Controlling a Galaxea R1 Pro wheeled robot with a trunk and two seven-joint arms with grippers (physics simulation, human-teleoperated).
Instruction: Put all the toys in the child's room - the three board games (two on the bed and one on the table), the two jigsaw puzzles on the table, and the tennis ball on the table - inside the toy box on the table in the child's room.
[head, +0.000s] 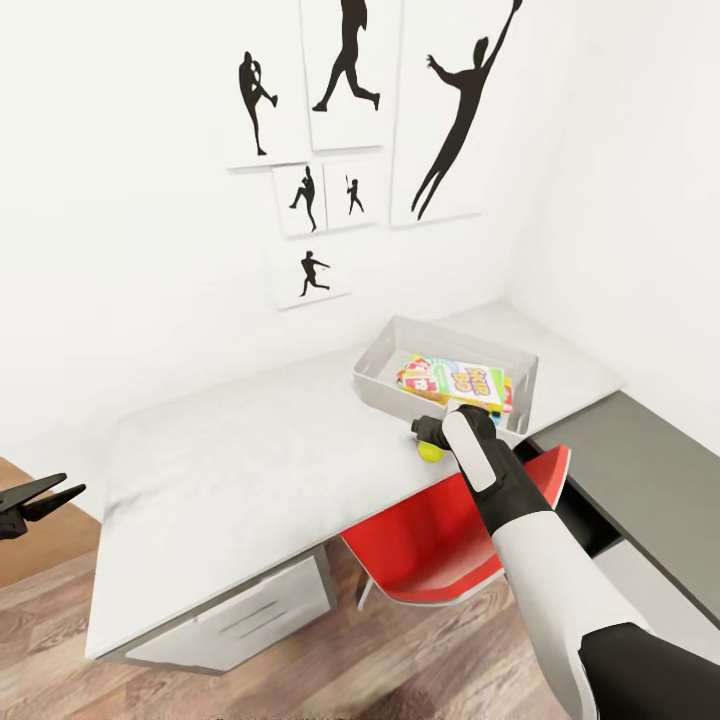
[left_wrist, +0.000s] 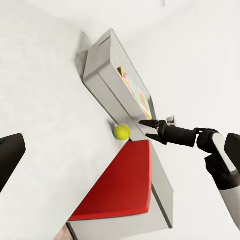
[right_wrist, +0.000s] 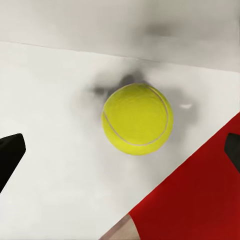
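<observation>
Right gripper (head: 428, 432) spread wide above the tennis ball (head: 431, 451), lying at the table (head: 250, 450) edge, at 6 o'clock from the toy box (head: 385, 378). Risk: nudging it off onto the red chair (head: 440, 540). Left gripper (head: 45, 495) spread, idle.

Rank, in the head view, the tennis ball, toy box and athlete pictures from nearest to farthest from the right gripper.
1. Tennis ball: on the table edge, right at the right gripper.
2. Toy box: just beyond the ball, on the table.
3. Athlete pictures: up on the wall, farthest.
</observation>
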